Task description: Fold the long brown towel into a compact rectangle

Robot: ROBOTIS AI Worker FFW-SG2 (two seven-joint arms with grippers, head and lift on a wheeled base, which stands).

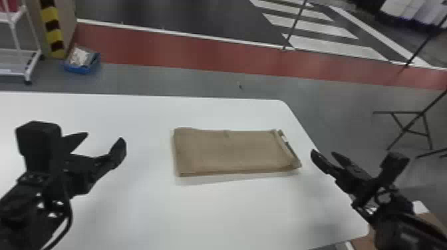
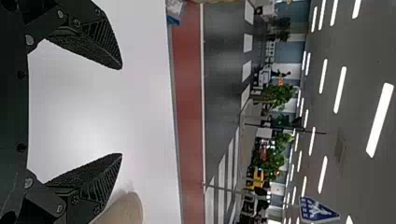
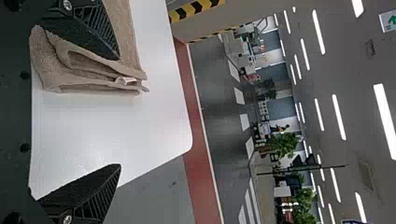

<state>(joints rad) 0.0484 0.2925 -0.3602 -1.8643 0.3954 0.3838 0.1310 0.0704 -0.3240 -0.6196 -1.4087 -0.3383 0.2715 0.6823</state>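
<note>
The brown towel (image 1: 232, 151) lies flat on the white table as a folded, layered rectangle, its right end slightly uneven with a small white tag. My left gripper (image 1: 103, 138) is open to the left of the towel, apart from it. My right gripper (image 1: 324, 158) stands open just beyond the towel's right end, near the table's edge. In the left wrist view, the left gripper (image 2: 122, 112) has nothing between its fingers, with a towel corner (image 2: 125, 211) beside one finger. In the right wrist view, the towel's layered end (image 3: 88, 70) shows behind one finger of the right gripper (image 3: 119, 112).
The white table (image 1: 133, 212) has its right edge running beneath my right arm. Past the far edge, a blue bin (image 1: 81, 63) and a white rack (image 1: 20, 53) stand on the floor. A thin dark stand (image 1: 407, 128) is at the right.
</note>
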